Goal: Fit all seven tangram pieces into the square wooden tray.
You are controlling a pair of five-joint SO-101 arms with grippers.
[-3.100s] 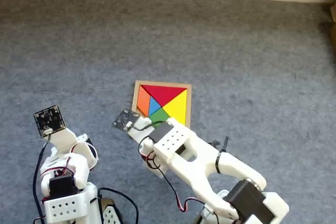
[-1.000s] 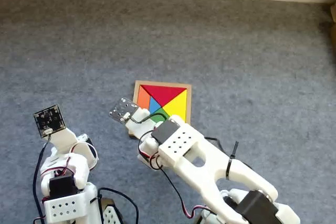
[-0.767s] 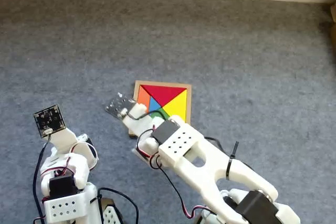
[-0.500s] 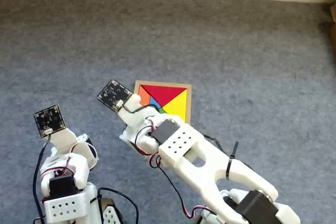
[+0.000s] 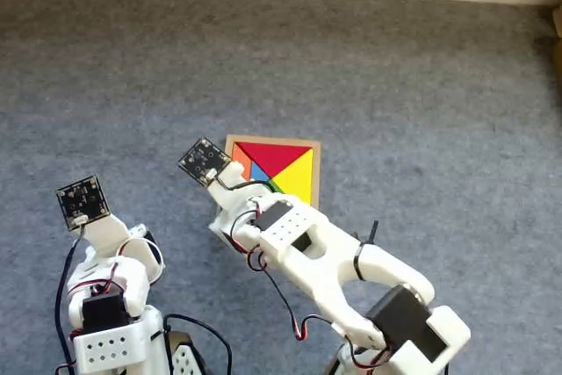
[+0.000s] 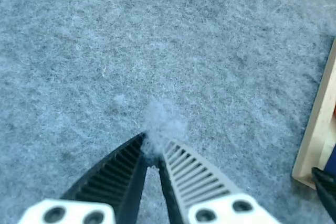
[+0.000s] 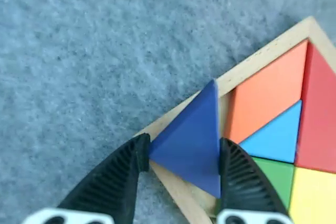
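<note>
- Over the last few seconds, in the high view, the right arm (image 5: 325, 256) has been swinging up from the near edge of the tray (image 5: 272, 140) toward its left side. Its wrist camera board (image 5: 204, 162) is now sitting just beside the tray's far left corner.
- The left arm (image 5: 110, 287) has been keeping still at the near left of the bench (image 5: 421, 85).
- The right gripper (image 7: 181, 148) is gripping a dark blue triangle (image 7: 191, 140), one finger pressing on each side of it.
- The triangle is hanging across the wooden rim of the tray (image 7: 268, 56) with one tip pointing at the rim. I cannot tell whether it is touching the wood.
- Five pieces are lying flat inside the tray. An orange piece (image 7: 265, 103) is lying just beside the held triangle and a light blue triangle (image 7: 278, 137) is lying next to it. A red piece (image 7: 320, 114), a green piece (image 7: 273, 174) and a yellow piece (image 7: 312, 198) are lying beyond.
- The left gripper (image 6: 152, 153) is closed on nothing, with its fingertips meeting low over the grey bench. The tray's corner (image 6: 315, 129) is showing off to one side of it, well apart.
</note>
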